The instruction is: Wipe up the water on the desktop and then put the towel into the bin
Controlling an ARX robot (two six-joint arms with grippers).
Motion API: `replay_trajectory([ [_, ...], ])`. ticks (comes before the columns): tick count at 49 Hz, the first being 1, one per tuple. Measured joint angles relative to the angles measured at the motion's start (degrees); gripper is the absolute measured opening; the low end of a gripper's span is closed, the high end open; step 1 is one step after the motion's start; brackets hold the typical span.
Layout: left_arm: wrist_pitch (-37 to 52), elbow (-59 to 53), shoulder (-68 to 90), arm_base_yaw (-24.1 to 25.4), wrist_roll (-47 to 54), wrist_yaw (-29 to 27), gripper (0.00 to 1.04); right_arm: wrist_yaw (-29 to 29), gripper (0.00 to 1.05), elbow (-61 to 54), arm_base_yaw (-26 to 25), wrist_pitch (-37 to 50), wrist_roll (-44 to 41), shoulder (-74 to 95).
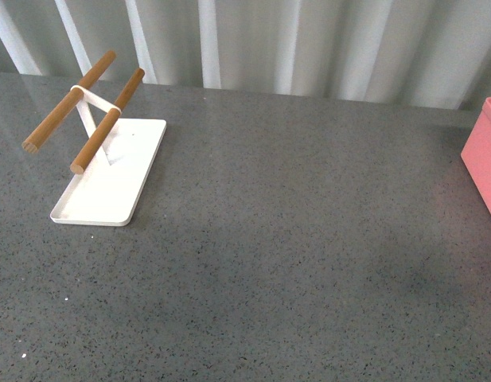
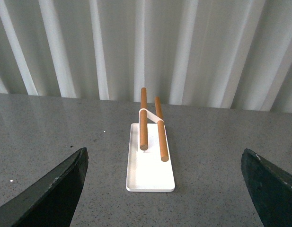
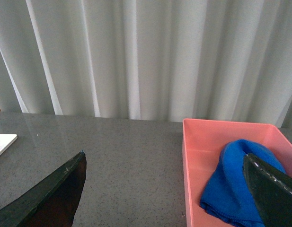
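Where the right wrist view looks across the table, the bright blue fluffy microfibre towel (image 3: 235, 187) is seen crumpled inside the salmon-pink plastic bin (image 3: 216, 128), bunched against its nearer part and standing about as high as the smooth, straight walls. The right gripper (image 3: 167, 189) is held wide open, its two dark fingers (image 3: 56, 191) spread to either side of the view, with nothing gripped and no contact made with towel or bin. The left gripper (image 2: 167, 189) is likewise spread wide and empty above the dark grey speckled stone-like desktop (image 1: 293, 239), which is shown dry-looking and matt in the front view. On that surface, toward the left, a small white rectangular tray (image 1: 110, 187) with a shallow lip is set, and from it a slim white support carries two round wooden rods (image 1: 86, 107) side by side, raised and slanted. Only a corner of the bin is caught at the right edge of the front view. Between tray and bin a broad bare stretch of desktop is left. Behind the far table edge, pale pleated curtains (image 1: 309, 40) are hung.
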Motion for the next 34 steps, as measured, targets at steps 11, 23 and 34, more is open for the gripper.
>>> replay_trajectory([
  [11,0.0,0.0,0.0,0.0,0.0,0.0,0.98,0.0,0.98,0.0,0.0,0.0,0.0,0.0],
  [23,0.0,0.0,0.0,0.0,0.0,0.0,0.98,0.0,0.98,0.0,0.0,0.0,0.0,0.0],
  [34,0.0,0.0,0.0,0.0,0.0,0.0,0.98,0.0,0.98,0.0,0.0,0.0,0.0,0.0],
])
